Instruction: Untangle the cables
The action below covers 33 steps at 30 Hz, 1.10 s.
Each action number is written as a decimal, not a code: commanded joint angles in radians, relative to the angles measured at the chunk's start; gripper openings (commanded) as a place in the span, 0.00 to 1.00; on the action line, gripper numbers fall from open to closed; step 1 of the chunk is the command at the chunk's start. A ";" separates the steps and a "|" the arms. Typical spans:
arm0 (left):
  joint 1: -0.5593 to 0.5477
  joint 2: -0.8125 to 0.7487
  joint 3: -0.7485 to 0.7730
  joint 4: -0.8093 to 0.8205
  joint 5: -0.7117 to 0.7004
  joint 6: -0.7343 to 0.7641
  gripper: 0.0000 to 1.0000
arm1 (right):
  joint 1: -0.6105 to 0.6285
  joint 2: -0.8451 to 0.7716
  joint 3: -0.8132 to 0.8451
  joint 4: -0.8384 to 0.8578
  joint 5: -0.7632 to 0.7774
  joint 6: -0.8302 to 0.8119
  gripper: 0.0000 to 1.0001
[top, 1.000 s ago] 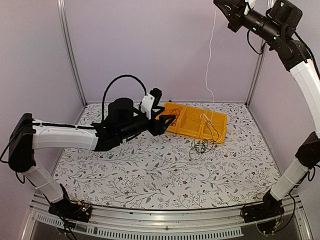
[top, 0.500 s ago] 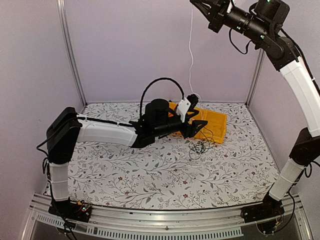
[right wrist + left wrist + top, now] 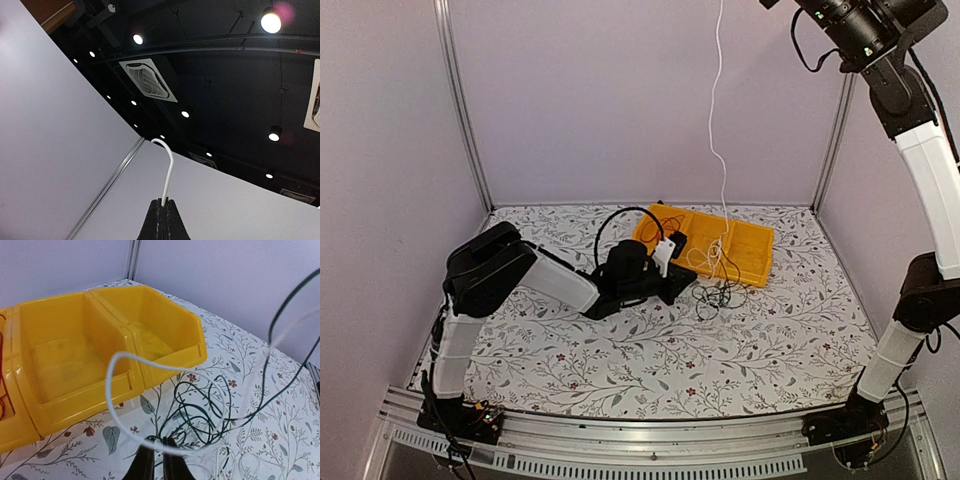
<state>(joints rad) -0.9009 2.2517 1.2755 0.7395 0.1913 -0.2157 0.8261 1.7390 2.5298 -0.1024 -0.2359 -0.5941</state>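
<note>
- Top external: left arm (image 3: 550, 280) is folded low over the flower-patterned tabletop (image 3: 620, 360), with the forearm running right and the left gripper (image 3: 680, 288) down near the surface, just in front of the yellow plastic bin row (image 3: 755, 245).
- Left wrist: left gripper (image 3: 158, 444) has its jaws pinched to a thin slit. The thin white cable (image 3: 108, 377) crosses right at the tips, but it passes in front of them, not clamped between them. From there the cable loops up and left in front of the yellow plastic bin row (image 3: 165, 357).
- Right arm (image 3: 920, 150) is stretched high up the right side. Its wrist leaves the top edge of the top external view.
- Right wrist: camera points at the ceiling. Right gripper (image 3: 162, 201) is clenched on the thin white cable (image 3: 169, 170), which sticks up from the tips and hooks over.
- White cable (image 3: 715, 120) hangs taut-ish from the top of frame down to the bins, draping over the middle compartments.
- Leftmost bin compartment holds a thin red-brown cable (image 3: 665, 222), visible in the left wrist view only as a sliver at the frame edge (image 3: 2, 380).
- Thin dark green cable (image 3: 715, 295) lies as a loose tangle on the table, just in front of the bins and just right of the left gripper.
- Left wrist: that tangle (image 3: 200, 410) sits directly ahead of the fingers, and one strand rises off to the upper right. White and green strands overlap there. Cannot tell whether they are knotted.
</note>
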 commanded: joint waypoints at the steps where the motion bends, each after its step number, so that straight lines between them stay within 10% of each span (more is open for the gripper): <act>1: 0.012 -0.024 -0.062 0.058 0.035 -0.046 0.08 | 0.007 -0.022 0.035 0.157 0.088 -0.124 0.00; 6: 0.006 -0.136 -0.176 0.081 0.010 -0.051 0.07 | 0.010 -0.019 0.047 0.193 0.075 -0.205 0.00; 11: -0.021 -0.370 -0.311 0.017 -0.152 -0.007 0.41 | 0.010 -0.039 -0.030 0.125 0.080 -0.195 0.00; 18: -0.039 -0.600 -0.389 -0.017 -0.095 0.054 0.57 | 0.011 -0.063 -0.116 0.049 0.069 -0.143 0.00; 33: -0.071 -0.207 0.113 -0.118 0.197 0.068 0.65 | 0.011 -0.032 -0.129 0.034 0.047 -0.091 0.00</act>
<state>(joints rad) -0.9382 1.9411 1.2938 0.6666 0.3344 -0.1471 0.8310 1.7000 2.3951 -0.0669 -0.1875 -0.7193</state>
